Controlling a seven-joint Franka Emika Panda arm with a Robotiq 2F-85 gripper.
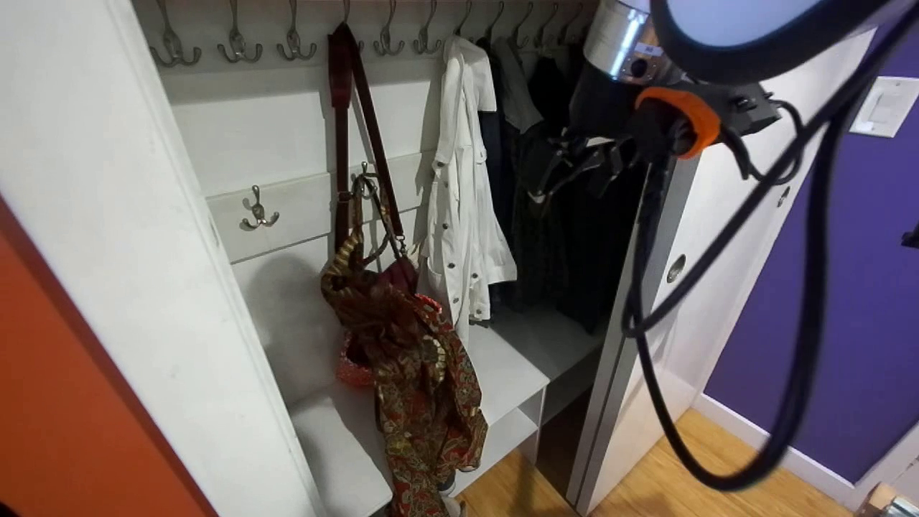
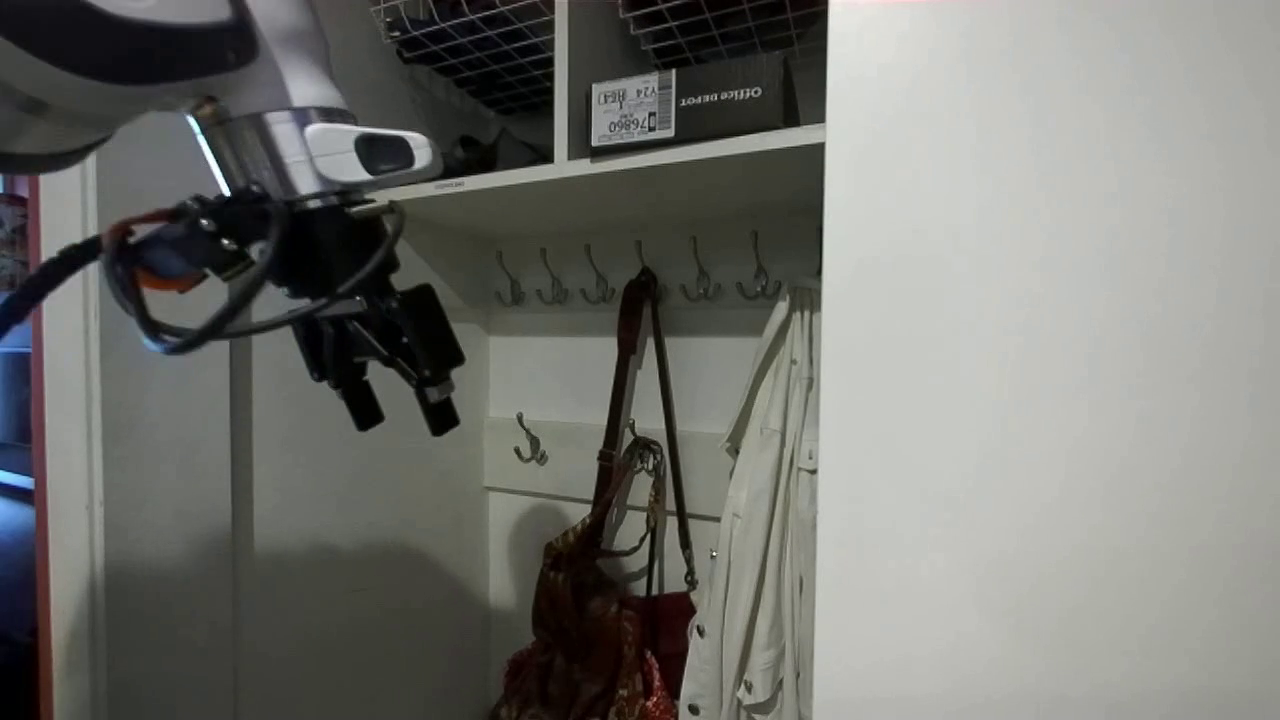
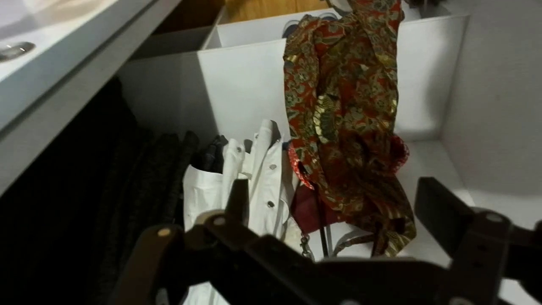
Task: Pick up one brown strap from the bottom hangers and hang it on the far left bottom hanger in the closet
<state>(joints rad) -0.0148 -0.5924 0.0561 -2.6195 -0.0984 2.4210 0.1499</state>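
Brown strap (image 1: 342, 143): white garment (image 1: 462, 172) near, patterned bag (image 1: 420, 388) overlapping its lower part; long axis near-vertical, loop apex upward. Gripper (image 3: 333, 190): jaws wide apart.

Reddish-brown strap (image 1: 342, 143); red, gold-patterned bag (image 3: 349, 110); white jacket (image 1: 463, 179).
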